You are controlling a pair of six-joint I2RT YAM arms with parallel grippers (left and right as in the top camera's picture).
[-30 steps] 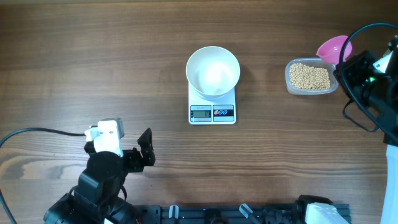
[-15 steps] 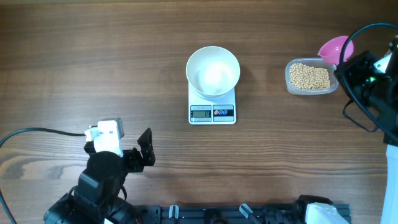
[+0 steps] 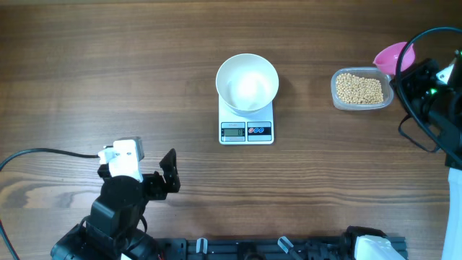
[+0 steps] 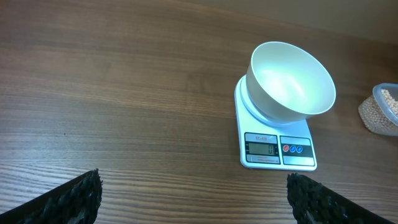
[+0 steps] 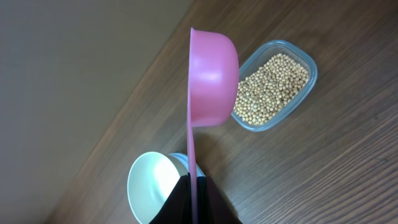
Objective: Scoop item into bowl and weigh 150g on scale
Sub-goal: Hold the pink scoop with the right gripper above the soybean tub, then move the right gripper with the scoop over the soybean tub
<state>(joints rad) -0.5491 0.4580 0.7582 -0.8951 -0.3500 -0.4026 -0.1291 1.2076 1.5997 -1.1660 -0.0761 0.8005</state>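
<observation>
While right jaws clench the pink scoop [image 5: 212,68], tipped on edge beside the tub [image 5: 310,65] of beans [image 5: 270,90], left jaws gape empty; bowl [image 3: 247,81] sits empty on scale [image 3: 246,131].

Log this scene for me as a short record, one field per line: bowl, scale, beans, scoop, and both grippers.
bowl: white, empty, sitting on the scale
scale: white, mid-table, display on the near side
beans: in a clear tub right of the scale
scoop: pink, held by its handle, beside the tub
left gripper: open, holding nothing
right gripper: shut on the scoop
</observation>
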